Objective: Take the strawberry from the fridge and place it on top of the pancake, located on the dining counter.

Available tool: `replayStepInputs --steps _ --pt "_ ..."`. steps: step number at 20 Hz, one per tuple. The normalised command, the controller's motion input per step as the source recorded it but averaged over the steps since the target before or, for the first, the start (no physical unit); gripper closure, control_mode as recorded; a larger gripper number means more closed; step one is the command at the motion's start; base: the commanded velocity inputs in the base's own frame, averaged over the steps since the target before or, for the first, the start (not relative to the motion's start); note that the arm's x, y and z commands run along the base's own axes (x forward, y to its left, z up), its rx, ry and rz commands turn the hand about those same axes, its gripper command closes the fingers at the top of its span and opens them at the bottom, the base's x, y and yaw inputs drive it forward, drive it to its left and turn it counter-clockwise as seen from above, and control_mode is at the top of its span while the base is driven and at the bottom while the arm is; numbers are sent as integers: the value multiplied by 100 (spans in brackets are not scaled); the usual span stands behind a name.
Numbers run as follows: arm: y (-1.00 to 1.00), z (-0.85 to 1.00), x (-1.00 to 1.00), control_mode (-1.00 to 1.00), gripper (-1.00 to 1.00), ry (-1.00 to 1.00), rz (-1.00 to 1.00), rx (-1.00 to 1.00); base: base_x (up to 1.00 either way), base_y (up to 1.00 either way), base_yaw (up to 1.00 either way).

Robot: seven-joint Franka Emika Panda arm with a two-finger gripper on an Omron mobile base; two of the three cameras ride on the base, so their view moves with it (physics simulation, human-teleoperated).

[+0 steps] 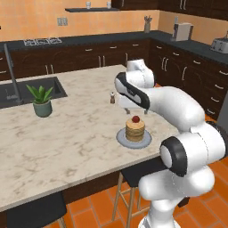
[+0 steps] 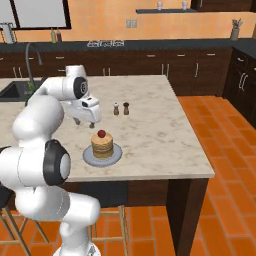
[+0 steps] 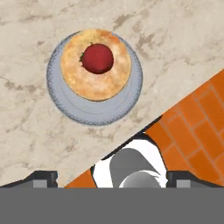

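The strawberry sits on top of the pancake on its grey plate on the dining counter — the placing looks done — and the gripper, jaws spread wide and empty, hangs above it.

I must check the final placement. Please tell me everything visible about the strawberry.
The strawberry is a small, roundish, bright red fruit with a dark green bit at one edge. It sits on top of the pancake, slightly off the centre, touching only the top disc. The stack rests on a round grey plate near the edge of the dining counter. Nothing grips it.
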Motion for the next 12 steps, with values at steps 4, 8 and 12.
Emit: replayStepInputs --steps 4,8,12 --pt "29 -2 -100 -100 -100 -10 10 1 0 0 0" --pt "42 -55 -80 -100 -100 -1 16 -4 0 0 0" --pt "30 -100 -36 -100 -100 4 14 -8 0 0 0"
